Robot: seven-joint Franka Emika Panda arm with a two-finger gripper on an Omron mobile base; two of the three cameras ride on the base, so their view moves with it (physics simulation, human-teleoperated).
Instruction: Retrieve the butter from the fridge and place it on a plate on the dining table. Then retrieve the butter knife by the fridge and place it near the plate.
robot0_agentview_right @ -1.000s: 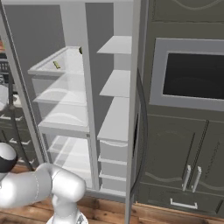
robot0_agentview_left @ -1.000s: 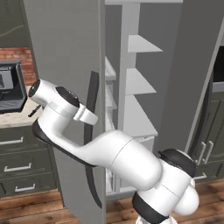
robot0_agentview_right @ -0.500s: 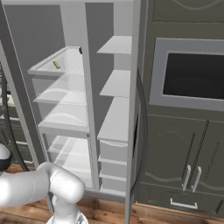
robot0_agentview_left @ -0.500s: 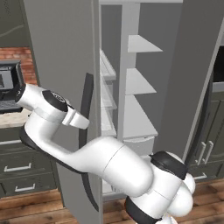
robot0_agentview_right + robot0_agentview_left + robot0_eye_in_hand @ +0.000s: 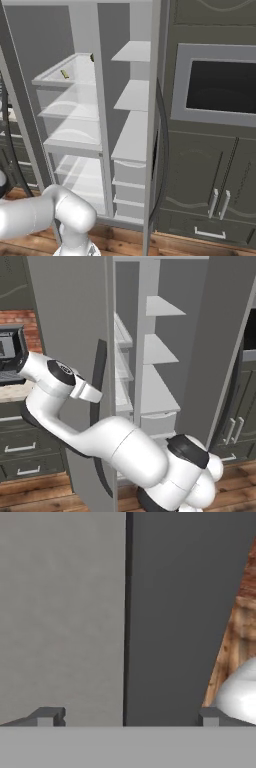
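Smooth light-grey fridge (image 5: 100, 35), flat white shelves (image 5: 131, 92).

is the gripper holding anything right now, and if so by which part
Nothing is held: the gripper is open, its fingertips wide apart with only the fridge door ahead.

I count one fridge (image 5: 80, 125) with two doors swung open. On its right side I see three white shelves (image 5: 131, 91) and three drawers (image 5: 129, 192) stacked below. One butter (image 5: 65, 74) lies on the left top shelf. One microwave (image 5: 220, 90). One coffee machine far left.
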